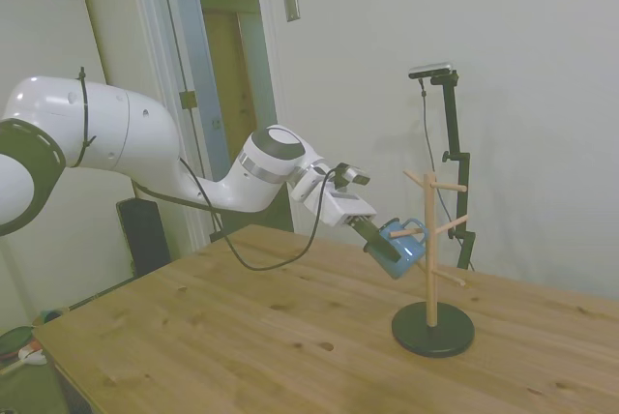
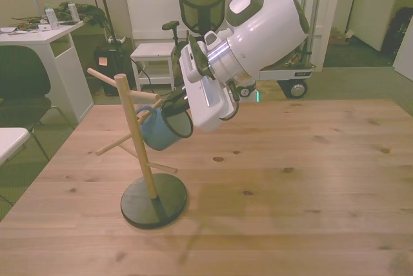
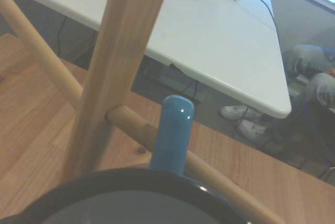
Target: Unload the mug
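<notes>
The pincer (image 1: pixel 385 242) was clamped on the mug's (image 1: pixel 402 247) rim, its handle (image 3: pixel 171 132) hooked over a peg (image 3: pixel 157 135) of the wooden mug tree (image 2: pixel 139 144) — the mug probably needed sliding outward along the peg's upward slant, not lifting straight up.

dim, greenish, soft frames; wrist view blurred.
</notes>
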{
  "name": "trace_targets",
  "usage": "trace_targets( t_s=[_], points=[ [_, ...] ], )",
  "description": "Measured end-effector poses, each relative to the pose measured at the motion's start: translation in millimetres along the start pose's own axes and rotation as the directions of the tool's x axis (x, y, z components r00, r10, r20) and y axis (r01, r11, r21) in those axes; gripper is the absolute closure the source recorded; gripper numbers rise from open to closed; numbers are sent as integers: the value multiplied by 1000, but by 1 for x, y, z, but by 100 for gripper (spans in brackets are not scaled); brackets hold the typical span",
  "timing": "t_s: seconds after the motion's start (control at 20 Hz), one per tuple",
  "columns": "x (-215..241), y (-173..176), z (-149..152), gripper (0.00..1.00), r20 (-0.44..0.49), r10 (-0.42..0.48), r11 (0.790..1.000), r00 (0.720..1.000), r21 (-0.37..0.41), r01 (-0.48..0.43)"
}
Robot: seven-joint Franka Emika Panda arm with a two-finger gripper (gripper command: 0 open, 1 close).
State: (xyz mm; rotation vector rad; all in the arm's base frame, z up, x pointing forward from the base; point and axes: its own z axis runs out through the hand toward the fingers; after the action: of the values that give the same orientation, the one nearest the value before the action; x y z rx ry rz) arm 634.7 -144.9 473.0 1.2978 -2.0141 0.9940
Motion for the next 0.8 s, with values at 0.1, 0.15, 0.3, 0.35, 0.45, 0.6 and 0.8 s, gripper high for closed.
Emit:
trace_targets(
  t_s=[0.1,0.15,0.3,0.35,0.45,0.6,0.8],
  points=[
    [-1,0,-2,100,1,-2,1000,1000,2,2],
    [-2,1,-3,100,2,-5,1000,1000,3,5],
    [-6,5,-9,100,7,-16,1000,1000,9,16],
    [-6,8,-11,100,9,-19,1000,1000,11,19],
    [-4,12,-17,100,14,-22,1000,1000,17,22],
    [0,21,-23,100,20,-29,999,999,20,28],
    [6,33,-27,100,24,-36,999,999,18,35]
  ],
)
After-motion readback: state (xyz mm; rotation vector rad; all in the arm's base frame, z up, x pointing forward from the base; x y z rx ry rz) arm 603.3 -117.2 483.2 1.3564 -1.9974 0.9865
